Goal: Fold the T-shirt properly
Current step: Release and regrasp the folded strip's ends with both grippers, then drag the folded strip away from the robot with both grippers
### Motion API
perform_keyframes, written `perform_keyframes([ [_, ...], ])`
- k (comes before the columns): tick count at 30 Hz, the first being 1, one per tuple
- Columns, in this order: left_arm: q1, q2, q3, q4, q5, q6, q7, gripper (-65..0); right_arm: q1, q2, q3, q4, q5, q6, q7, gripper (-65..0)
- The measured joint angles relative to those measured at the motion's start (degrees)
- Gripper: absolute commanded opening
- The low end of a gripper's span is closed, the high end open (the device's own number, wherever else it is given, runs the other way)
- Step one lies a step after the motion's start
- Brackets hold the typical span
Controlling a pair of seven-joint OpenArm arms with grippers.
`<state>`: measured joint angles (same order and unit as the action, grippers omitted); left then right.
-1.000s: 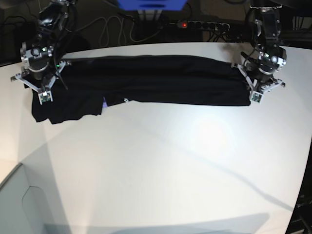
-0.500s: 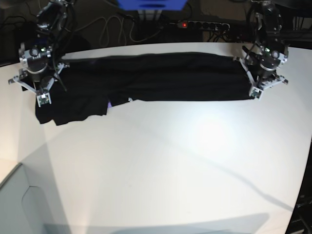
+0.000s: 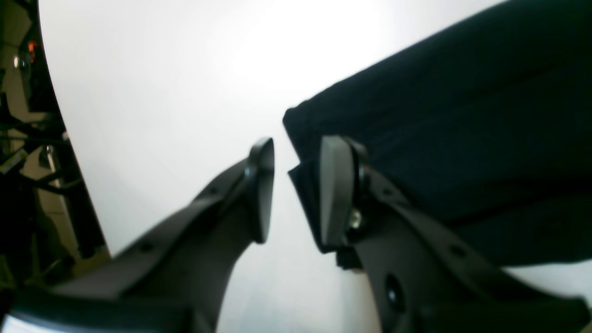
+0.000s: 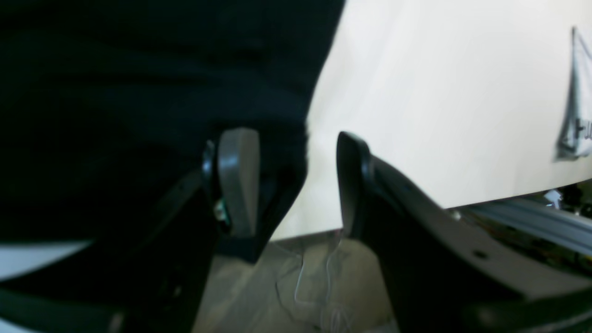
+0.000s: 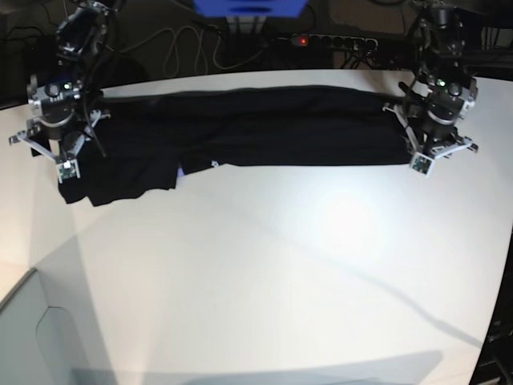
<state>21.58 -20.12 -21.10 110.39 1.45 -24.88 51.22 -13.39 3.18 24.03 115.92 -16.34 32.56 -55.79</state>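
T-shirt point(image 5: 248, 128): black, folded into a long band lying across the far part of the white table point(image 5: 288, 273), running from one arm to the other; a wider flap spreads at the end beside the right arm, with a small purple speck showing at its fold. Left gripper point(image 3: 296, 189): at the shirt's other end, jaws narrowly parted, the cloth's corner edge point(image 3: 305, 185) lying well below the empty gap; not pinched shut. Right gripper point(image 4: 296, 180): jaws wide apart, one finger over black cloth, the other over bare table; whether cloth sits between them cannot be told. Power strip point(image 5: 325, 42): behind the table, red light showing.
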Motion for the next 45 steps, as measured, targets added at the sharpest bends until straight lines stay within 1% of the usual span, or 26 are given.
perform_keyframes([
  [4, -0.22, 0.94, 2.45, -0.59, 0.44, 0.02, 0.22, -47.8, 1.31, 0.96, -0.17, 0.11, 0.02, 0.00, 0.07, -38.0],
  [6, -0.24, 1.66, 4.28, -1.07, -0.04, 0.02, 0.11, -47.8, 1.42, 0.76, -0.61, 0.09, -0.02, 0.02, -0.20, -38.1],
  [10, -1.68, 1.77, 8.85, -8.44, -0.24, 0.07, -0.50, -47.8, 2.78, 0.79, -3.67, 0.11, -0.20, 0.00, -0.28, -38.1],
  [11, -2.29, 1.81, 9.31, -9.88, -0.57, 0.52, -2.05, -47.8, 3.02, 0.74, -4.76, 0.09, -0.24, 0.02, -0.37, -38.1],
  [13, -3.54, 1.33, 9.31, -12.79, -1.03, 0.68, -3.39, -47.8, 2.56, 0.74, -8.22, 0.11, -0.20, -0.02, -0.33, -38.3],
  [16, -4.15, 1.27, 9.25, -13.16, -0.61, 0.72, -3.39, -47.8, 2.14, 0.46, -12.44, 0.00, 0.04, 0.00, -2.86, -38.3],
  [20, -4.04, 1.25, 9.25, -13.42, -0.85, 0.85, -3.91, -47.8, 2.23, 0.63, -12.85, -1.09, 0.02, -0.02, -2.29, -38.2],
  [22, -4.04, 1.25, 9.22, -13.55, -0.85, 0.85, -4.11, -47.8, 2.38, 0.61, -12.85, -3.34, 0.09, 0.00, -2.49, -38.2],
  [24, -4.07, 1.22, 9.22, -13.62, -0.87, 0.85, -4.13, -47.8, 2.82, 0.63, -12.85, -7.50, 0.07, -0.17, -0.90, -38.2],
  [26, -4.04, 1.20, 9.22, -13.60, -1.01, 0.85, -4.09, -47.8, 2.95, -0.28, -12.85, -11.87, -0.09, 0.02, 0.87, -38.3],
  [28, -4.15, 1.22, 9.22, -13.62, -0.79, 0.85, -4.04, -47.8, 3.65, -1.14, -12.96, -13.64, -0.94, -0.07, 1.40, -38.3],
  [31, -4.02, 1.22, 6.99, -13.79, -1.95, 0.55, -4.11, -47.8, 5.75, -1.01, -12.96, -15.54, -0.59, -0.07, 1.44, -38.2],
  [34, -4.00, 1.09, 4.72, -14.12, -1.70, 0.55, -3.45, -47.8, 7.50, -0.98, -13.09, -17.25, 0.24, -0.17, 2.10, -38.3],
  [37, -4.22, 0.90, 3.37, -16.61, -2.86, 0.33, -5.16, -47.8, 9.53, -0.87, -14.78, -19.63, 0.02, -0.20, 2.12, -38.3],
  [40, -5.64, 0.70, 2.91, -20.41, -3.19, 0.42, -8.87, -47.8, 11.69, -0.50, -16.85, -22.25, -0.04, -0.24, 2.71, -38.3],
  [43, -6.93, 0.22, 2.78, -24.15, -3.26, 0.68, -13.44, -47.8, 14.14, -0.66, -17.07, -24.74, 0.28, -0.24, 3.26, -38.3],
  [45, -8.04, -0.22, 2.84, -26.05, -4.28, 0.68, -14.88, -47.8, 16.04, -0.76, -17.07, -26.97, 0.31, -0.31, 3.65, -38.3],
])
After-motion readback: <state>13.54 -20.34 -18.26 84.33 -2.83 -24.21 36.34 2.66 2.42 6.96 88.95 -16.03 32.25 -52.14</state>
